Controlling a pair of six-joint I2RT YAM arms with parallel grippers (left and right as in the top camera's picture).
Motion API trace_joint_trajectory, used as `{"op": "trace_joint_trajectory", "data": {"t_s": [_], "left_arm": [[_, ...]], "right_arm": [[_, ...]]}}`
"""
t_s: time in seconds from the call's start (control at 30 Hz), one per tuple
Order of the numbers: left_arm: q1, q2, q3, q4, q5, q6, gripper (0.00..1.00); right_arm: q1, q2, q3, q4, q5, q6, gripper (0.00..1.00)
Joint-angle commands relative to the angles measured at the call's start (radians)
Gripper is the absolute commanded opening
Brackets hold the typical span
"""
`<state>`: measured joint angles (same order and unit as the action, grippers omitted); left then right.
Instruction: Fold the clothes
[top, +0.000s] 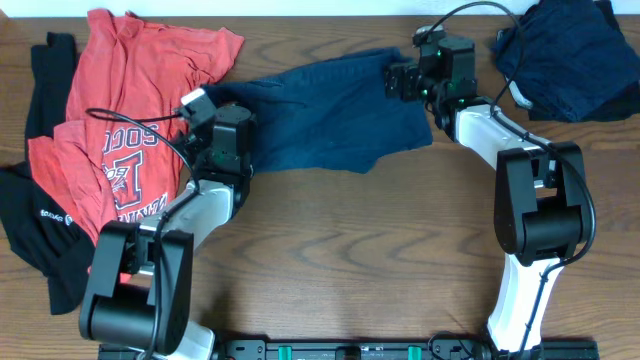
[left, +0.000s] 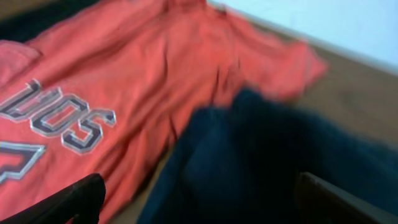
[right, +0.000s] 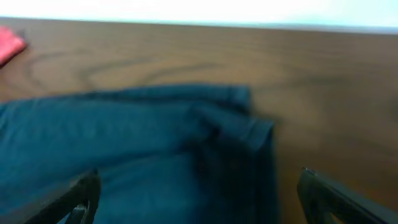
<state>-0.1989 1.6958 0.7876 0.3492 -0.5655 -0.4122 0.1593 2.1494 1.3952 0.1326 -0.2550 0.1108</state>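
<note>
Dark navy shorts (top: 330, 110) lie spread across the middle of the table. My left gripper (top: 205, 103) hovers over their left end, where they meet the red T-shirt (top: 130, 90) with white lettering. In the left wrist view that gripper (left: 199, 205) is open, its fingers (left: 68, 202) wide apart above the shorts (left: 267, 155) and the shirt (left: 124, 74). My right gripper (top: 397, 80) is at the shorts' right end. It is open (right: 199, 199) over the folded edge of the shorts (right: 137, 143), holding nothing.
A black garment (top: 40, 230) lies along the far left edge, partly under the red shirt. Another dark navy pile (top: 570, 55) sits at the back right corner. Bare wood (top: 360, 250) shows between the two arm bases.
</note>
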Motion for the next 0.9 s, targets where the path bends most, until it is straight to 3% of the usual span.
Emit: {"op": "trace_joint_trajectory", "data": {"t_s": [0.0, 0.23, 0.37, 0.53, 0.63, 0.77, 0.87], "left_arm": [[-0.002, -0.057, 0.0, -0.096, 0.121, 0.042, 0.98], [-0.002, -0.183, 0.0, -0.412, 0.176, 0.09, 0.98], [-0.002, -0.236, 0.0, -0.474, 0.24, 0.09, 0.98], [-0.002, -0.24, 0.0, -0.493, 0.289, 0.09, 0.98], [-0.002, -0.239, 0.0, -0.521, 0.289, 0.09, 0.98], [-0.002, -0.239, 0.0, -0.547, 0.293, 0.089, 0.98], [-0.002, -0.239, 0.0, -0.558, 0.305, 0.09, 0.98]], "right_arm": [[-0.002, -0.021, 0.017, -0.053, -0.085, -0.003, 0.99], [-0.001, -0.021, 0.016, -0.216, -0.12, -0.005, 0.99], [0.003, -0.021, 0.016, -0.282, -0.098, -0.054, 0.93], [0.006, -0.021, 0.016, -0.339, 0.071, -0.057, 0.88], [0.006, -0.021, 0.016, -0.38, 0.136, -0.056, 0.69], [0.006, -0.021, 0.016, -0.424, 0.135, -0.056, 0.53], [0.009, -0.021, 0.016, -0.448, 0.135, -0.055, 0.28]]}}
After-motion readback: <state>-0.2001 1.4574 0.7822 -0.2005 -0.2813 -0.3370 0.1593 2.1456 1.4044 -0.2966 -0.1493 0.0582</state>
